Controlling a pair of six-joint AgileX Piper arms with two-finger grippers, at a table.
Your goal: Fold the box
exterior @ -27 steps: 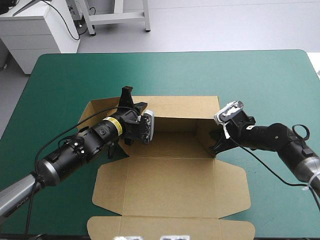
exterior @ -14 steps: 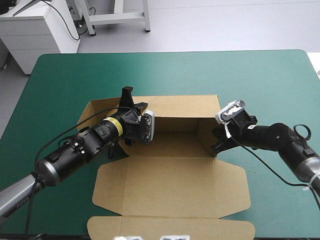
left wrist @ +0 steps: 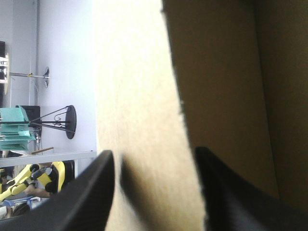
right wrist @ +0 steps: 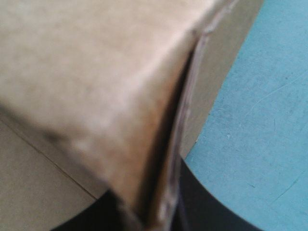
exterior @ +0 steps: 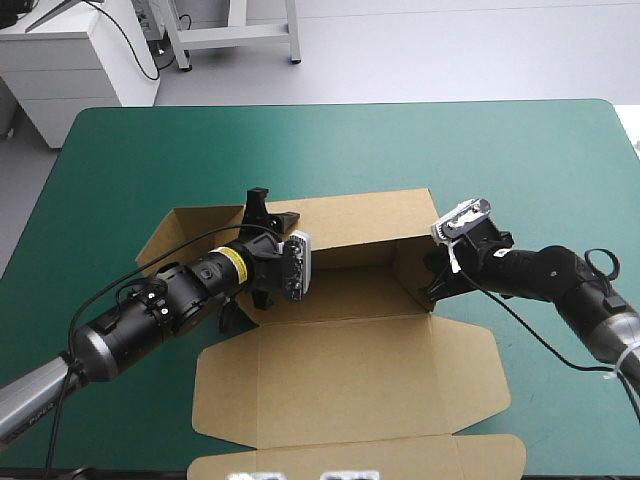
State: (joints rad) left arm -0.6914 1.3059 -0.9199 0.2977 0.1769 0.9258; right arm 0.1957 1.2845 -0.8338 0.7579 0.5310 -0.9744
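Two robot arms work at the walls of a brown box [exterior: 350,370] at mid-table, its lid flat toward the near edge.
High view: the left gripper [exterior: 272,208] is at the rear wall's [exterior: 360,215] left end and the right gripper [exterior: 432,280] is at the right side wall [exterior: 412,262]. Left wrist view: the black fingers stand apart, straddling board. Right wrist view: the fingers are nearly closed, pinching the wall's edge. The walls look ready to tuck next, which calls for steady inward folding.

free: far table [exterior: 330,140] | blocked: box [exterior: 360,215] walls centre, lid [exterior: 350,385] near
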